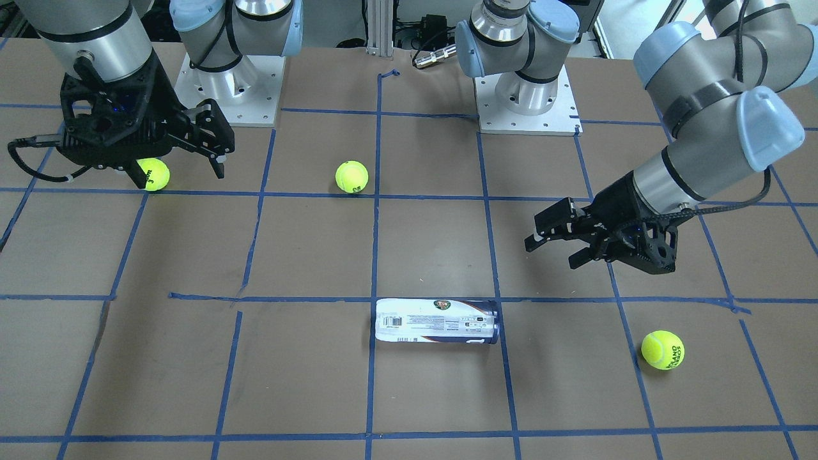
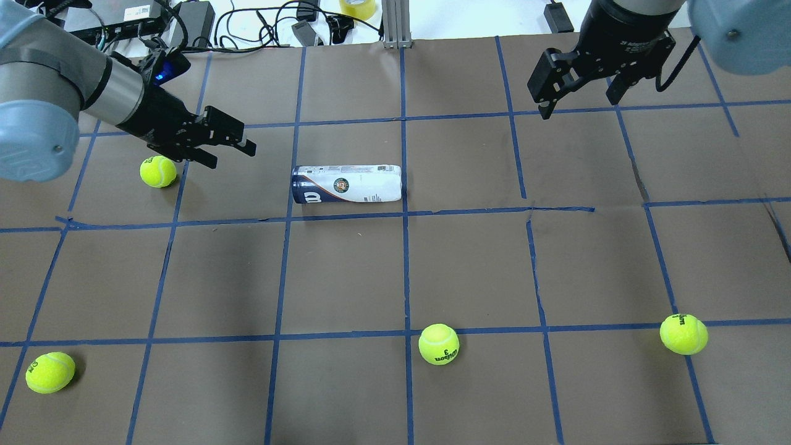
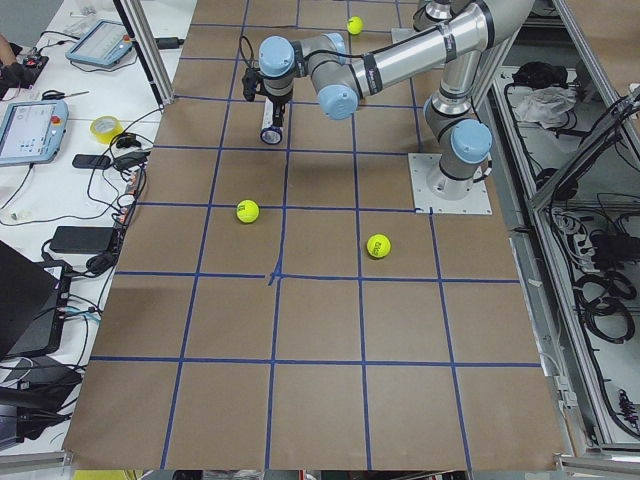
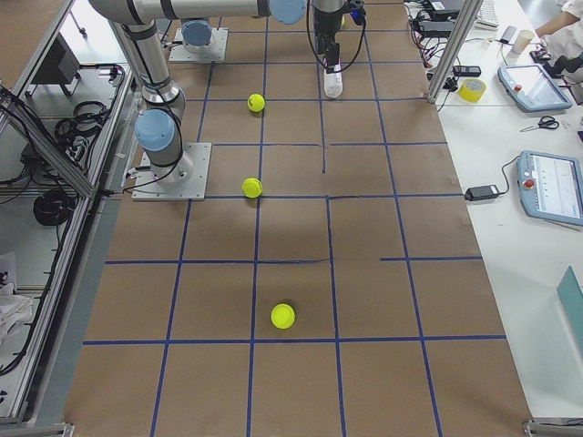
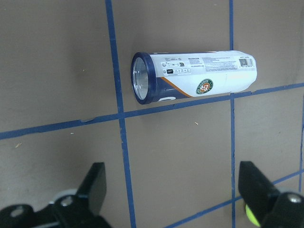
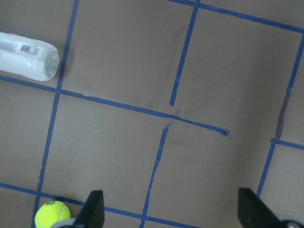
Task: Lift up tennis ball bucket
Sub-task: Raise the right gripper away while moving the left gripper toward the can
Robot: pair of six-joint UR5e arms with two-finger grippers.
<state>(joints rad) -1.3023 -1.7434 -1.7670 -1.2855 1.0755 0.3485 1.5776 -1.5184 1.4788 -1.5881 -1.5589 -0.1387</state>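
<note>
The tennis ball bucket (image 2: 347,183) is a clear tube with a white and navy label. It lies on its side on the brown table, navy rim toward the robot's left. It also shows in the front view (image 1: 436,321), the left wrist view (image 5: 194,76) and, as one end only, the right wrist view (image 6: 26,54). My left gripper (image 2: 233,156) is open and empty. It hovers left of the tube's navy end, apart from it (image 1: 551,253). My right gripper (image 2: 579,104) is open and empty, far off to the tube's right (image 1: 181,176).
Several yellow-green tennis balls lie loose. One (image 2: 158,171) is just under my left wrist, one (image 2: 439,344) is mid-table toward the robot, one (image 2: 683,334) is at the right and one (image 2: 50,372) is at the near left. Cables and devices lie beyond the far edge.
</note>
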